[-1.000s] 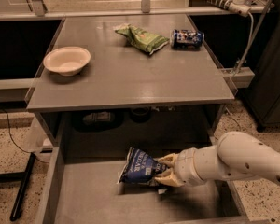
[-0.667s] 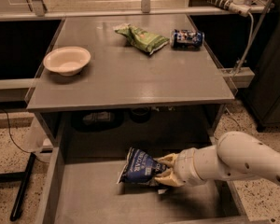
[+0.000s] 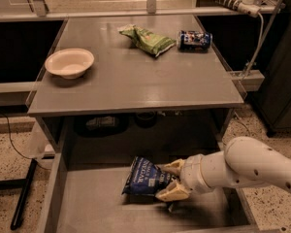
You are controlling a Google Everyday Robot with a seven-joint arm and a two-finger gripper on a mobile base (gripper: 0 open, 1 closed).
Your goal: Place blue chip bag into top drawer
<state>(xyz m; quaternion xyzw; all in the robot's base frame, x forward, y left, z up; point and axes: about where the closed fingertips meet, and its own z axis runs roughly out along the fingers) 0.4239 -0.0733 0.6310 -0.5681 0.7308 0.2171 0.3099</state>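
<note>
A crinkled blue chip bag [image 3: 146, 178] sits low in the view, at about six o'clock, inside the open top drawer [image 3: 85, 210], a wide grey tray pulled out from under the desk [image 3: 136, 86]. The bag lies near the middle of the drawer, tilted, with its white lettering facing up. Whether its lower edge rests on the drawer floor or hangs just above it is hard to tell. At the bag's three o'clock side is the gripper [image 3: 169, 181], its cream-coloured jaws spread wide around the bag's right end, one above and one below. Behind it the thick white arm [image 3: 254, 171] runs off toward four o'clock. On the desk, well apart from the drawer's contents, a pale bowl [image 3: 69, 63] stands at ten o'clock, a green chip bag [image 3: 146, 39] lies at twelve, and a small blue drink can [image 3: 194, 40] lies on its side at one o'clock, just beside the green bag. The step in hand looks like the release. To do it well, the bag should be settled flat on the drawer floor before the jaws back away. They should open fully so the foil does not cling, and the arm should draw back toward three o'clock and upward, clear of the drawer's right wall and the desk edge above.
</note>
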